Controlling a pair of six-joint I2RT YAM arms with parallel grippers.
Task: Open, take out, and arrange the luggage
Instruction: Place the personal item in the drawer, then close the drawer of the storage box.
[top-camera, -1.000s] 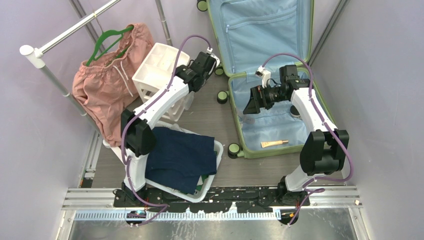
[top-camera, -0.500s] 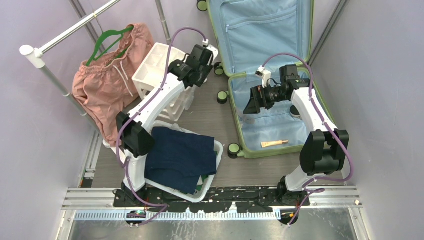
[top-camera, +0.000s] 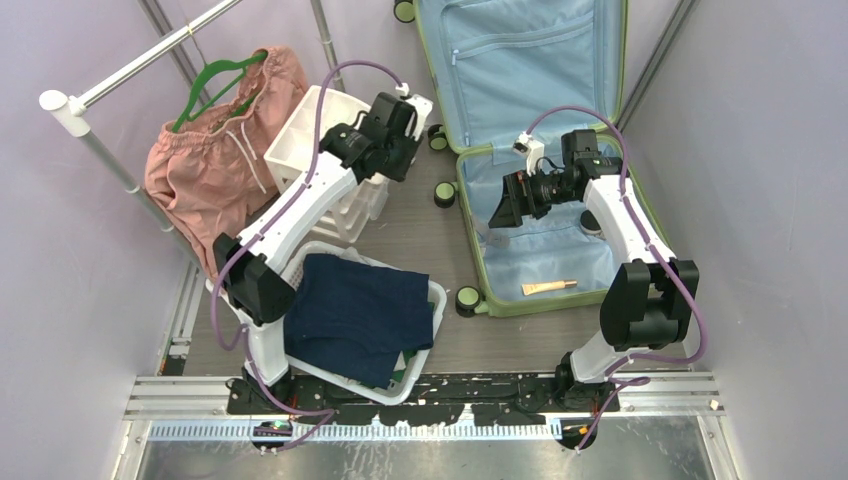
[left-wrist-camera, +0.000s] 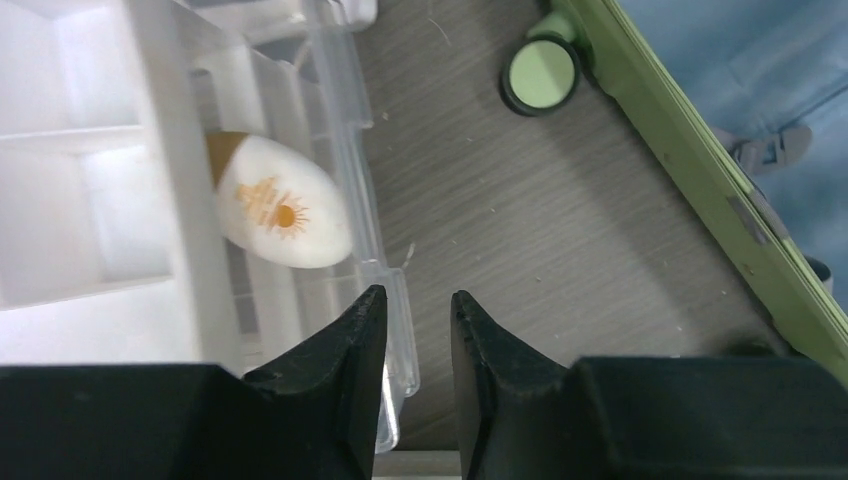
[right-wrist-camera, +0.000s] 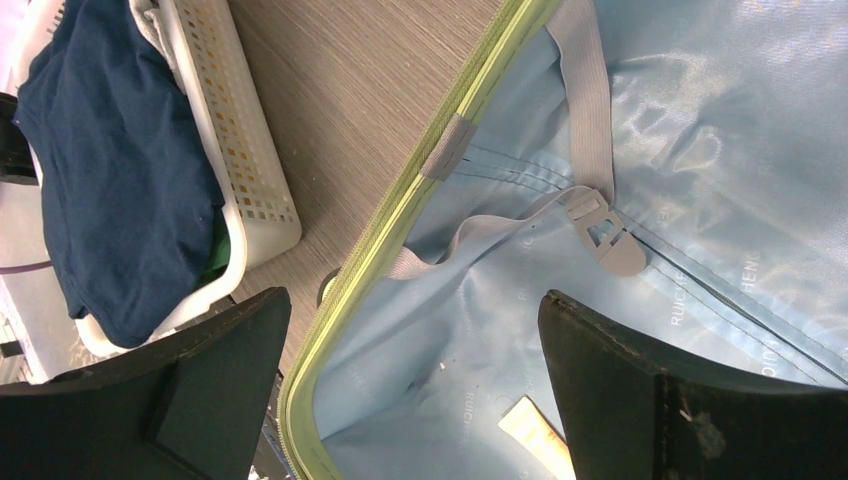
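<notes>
Suitcase (top-camera: 520, 60) open on bench, right of drawer unit (left-wrist-camera: 120, 150). Left hand (left-wrist-camera: 415, 300) over drawer front, fingers narrowly apart, empty. Right hand (right-wrist-camera: 412, 300) spread wide above blue lining, empty.

The left arm (top-camera: 300, 195) has moved its gripper slightly right, toward the side of the green suitcase (top-camera: 520, 60). Its gripper (left-wrist-camera: 412, 300) now hangs over the white drawer unit (top-camera: 300, 140). Its elbow (top-camera: 250, 288) has slid toward the left edge of the floor (top-camera: 420, 225), and its purple cable (top-camera: 345, 68) went along.
</notes>
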